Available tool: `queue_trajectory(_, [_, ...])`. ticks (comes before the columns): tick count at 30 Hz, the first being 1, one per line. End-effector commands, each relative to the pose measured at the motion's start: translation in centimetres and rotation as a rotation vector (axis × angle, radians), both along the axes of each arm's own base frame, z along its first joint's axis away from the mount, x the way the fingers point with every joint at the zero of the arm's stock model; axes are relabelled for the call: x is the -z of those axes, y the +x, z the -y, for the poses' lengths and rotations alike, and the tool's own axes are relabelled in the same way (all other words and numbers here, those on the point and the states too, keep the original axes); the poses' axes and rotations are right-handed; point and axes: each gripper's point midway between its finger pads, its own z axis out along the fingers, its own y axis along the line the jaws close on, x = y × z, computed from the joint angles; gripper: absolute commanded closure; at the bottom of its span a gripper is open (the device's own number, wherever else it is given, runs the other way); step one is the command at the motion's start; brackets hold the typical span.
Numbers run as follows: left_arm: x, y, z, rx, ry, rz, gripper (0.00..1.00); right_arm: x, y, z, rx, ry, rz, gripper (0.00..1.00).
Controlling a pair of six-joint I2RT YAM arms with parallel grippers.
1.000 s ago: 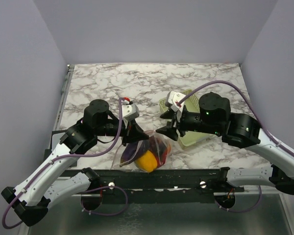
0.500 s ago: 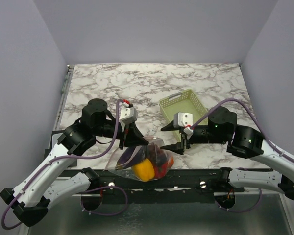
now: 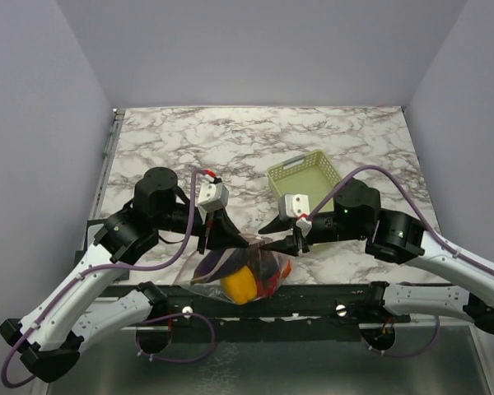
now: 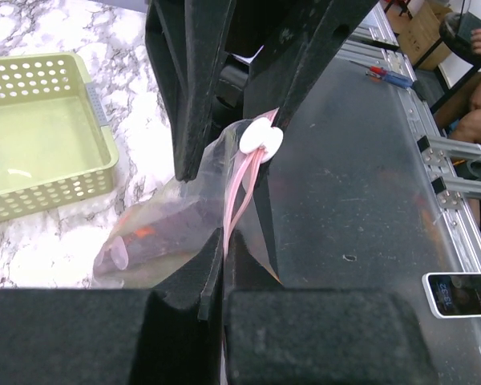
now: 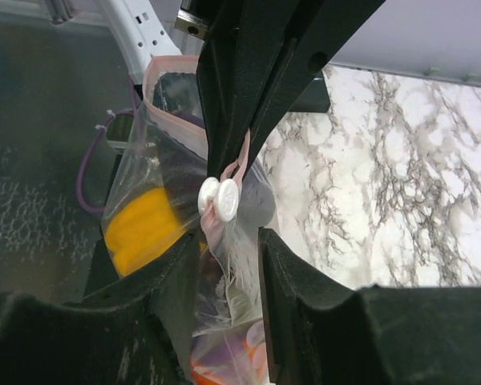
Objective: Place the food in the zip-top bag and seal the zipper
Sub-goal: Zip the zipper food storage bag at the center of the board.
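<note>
The clear zip-top bag [image 3: 245, 276] hangs near the table's front edge. Inside it is the food: a yellow piece [image 5: 140, 228], with red and purple pieces [image 3: 272, 276] beside it. My left gripper [image 4: 224, 261] is shut on the pink zipper [image 4: 239, 180] strip, just behind its white slider [image 4: 260, 136]. From the opposite side, my right gripper [image 5: 228, 241] straddles the bag's mouth end below the slider [image 5: 219, 199]. Its jaws stand apart, with crinkled plastic between them. In the top view the two grippers, left [image 3: 230, 239] and right [image 3: 281, 243], face each other over the bag.
A yellow-green mesh basket [image 3: 305, 177] stands behind my right arm, also in the left wrist view as the basket [image 4: 40, 136]. The black frame rail [image 3: 313, 300] runs along the table's front edge just beneath the bag.
My right gripper has swung away from the basket and come left onto the bag's mouth, its jaws narrowing. The left gripper keeps its hold, and the bag has shifted slightly toward the front edge.
</note>
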Motion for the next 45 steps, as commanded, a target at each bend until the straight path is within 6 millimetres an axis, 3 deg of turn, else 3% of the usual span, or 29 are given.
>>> queue_trajectory(1, [-3.0, -1.5, -0.4, 0.064, -0.089, 0.090, 1.00, -0.8, -0.6, -0.9, -0.054, 0.027, 0.009, 0.63])
queue_trajectory(3, [-3.0, -1.5, -0.4, 0.068, -0.090, 0.090, 1.00, -0.7, -0.6, -1.1, -0.059, 0.024, 0.007, 0.71])
queue_trajectory(6, [-2.9, -1.6, -0.5, 0.072, -0.090, 0.089, 1.00, -0.6, -0.7, -1.3, -0.067, 0.019, 0.007, 0.96])
queue_trajectory(12, [-2.6, -1.4, -0.5, 0.051, -0.084, 0.089, 1.00, -0.8, -0.8, -1.0, -0.069, 0.019, 0.008, 0.99])
queue_trajectory(18, [-3.1, -0.8, -0.5, 0.015, -0.090, 0.112, 0.56, -1.9, -0.8, -1.0, -0.050, 0.012, -0.029, 0.99])
queue_trajectory(20, [-3.5, -0.7, -0.5, 0.006, -0.097, 0.124, 0.46, -2.2, -0.7, -1.0, -0.039, 0.001, -0.056, 0.99])
queue_trajectory(23, [-4.3, -0.4, -0.5, -0.012, -0.116, 0.151, 0.39, -2.2, -0.4, -1.1, -0.009, -0.026, -0.096, 0.99])
queue_trajectory(32, [-6.3, 1.9, 0.1, -0.122, -0.186, 0.218, 0.37, -1.7, 0.0, -1.4, 0.041, -0.089, -0.178, 1.00])
queue_trajectory(45, [-5.4, 1.1, 0.7, -0.050, -0.196, 0.178, 0.49, -2.1, 0.7, -1.8, 0.094, -0.082, -0.213, 1.00])
